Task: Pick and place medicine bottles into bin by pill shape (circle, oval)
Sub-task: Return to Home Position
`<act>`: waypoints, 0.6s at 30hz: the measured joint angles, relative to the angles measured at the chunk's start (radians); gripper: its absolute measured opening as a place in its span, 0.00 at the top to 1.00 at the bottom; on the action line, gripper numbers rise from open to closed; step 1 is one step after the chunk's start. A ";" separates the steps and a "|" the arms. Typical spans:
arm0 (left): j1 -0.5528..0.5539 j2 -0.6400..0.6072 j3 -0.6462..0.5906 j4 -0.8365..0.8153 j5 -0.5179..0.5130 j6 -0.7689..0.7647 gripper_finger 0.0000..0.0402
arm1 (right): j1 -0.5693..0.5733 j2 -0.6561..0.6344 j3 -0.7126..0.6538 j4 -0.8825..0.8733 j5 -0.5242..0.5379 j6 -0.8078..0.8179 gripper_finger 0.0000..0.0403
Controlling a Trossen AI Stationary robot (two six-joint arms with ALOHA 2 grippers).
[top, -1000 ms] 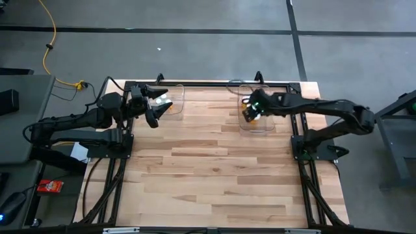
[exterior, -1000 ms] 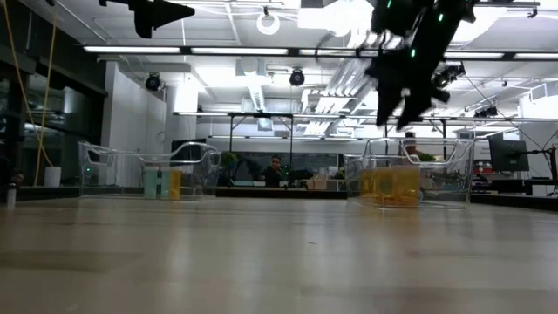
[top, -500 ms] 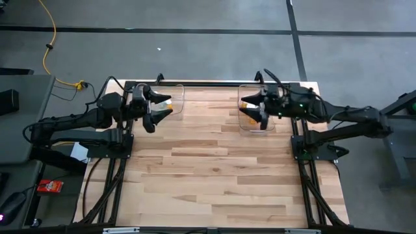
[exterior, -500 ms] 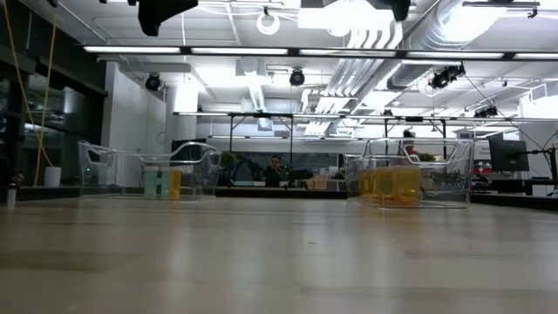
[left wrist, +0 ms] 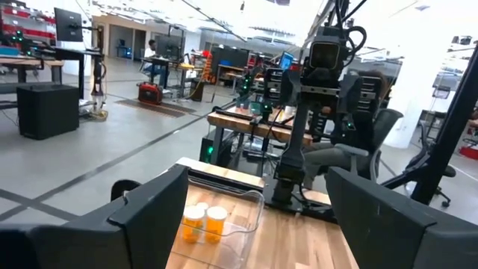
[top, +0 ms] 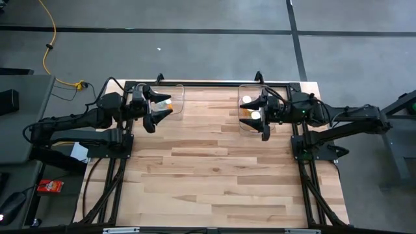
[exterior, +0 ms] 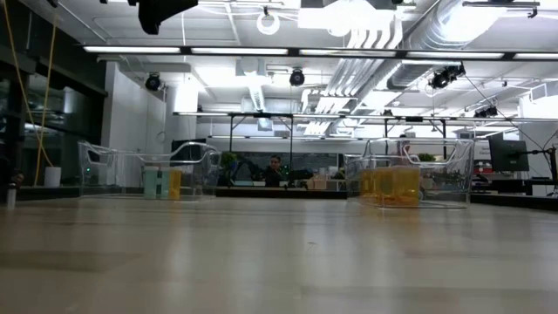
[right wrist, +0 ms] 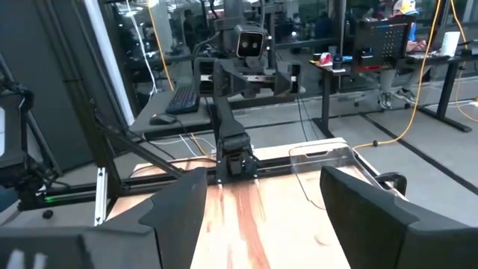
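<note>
The one table is showing bare boards, with no vial lying loose on it, so the sorting is looking finished and, by my reading, only the arms' parking is remaining. Two arms are reaching in from the sides, the left arm and the right arm. Two clear bins are standing at the far edge, the left bin and the right bin, well apart. The left gripper is hanging over the left bin and the right gripper over the right bin. Both are carrying nothing, and each wrist view is showing its jaws spread wide. The medicine bottles are sitting inside the bins. The right bin is holding a packed orange cluster that I cannot count, with two white caps showing from above. The left bin is showing at least a pale bottle and an orange bottle side by side.
</note>
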 joint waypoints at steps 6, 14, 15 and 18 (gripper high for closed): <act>-0.031 0.000 0.000 -0.002 -0.001 0.045 0.36 | 0.000 0.000 0.000 0.000 0.000 0.001 0.37; -0.150 -0.039 0.000 -0.133 -0.082 0.034 0.96 | 0.000 0.000 0.000 0.000 0.000 0.044 0.37; -0.161 -0.048 0.000 -0.159 -0.092 0.029 0.96 | 0.000 0.000 0.000 0.000 0.000 0.049 0.37; -0.192 -0.077 0.000 -0.212 -0.119 0.050 0.98 | 0.000 0.000 0.000 0.000 0.000 0.055 0.37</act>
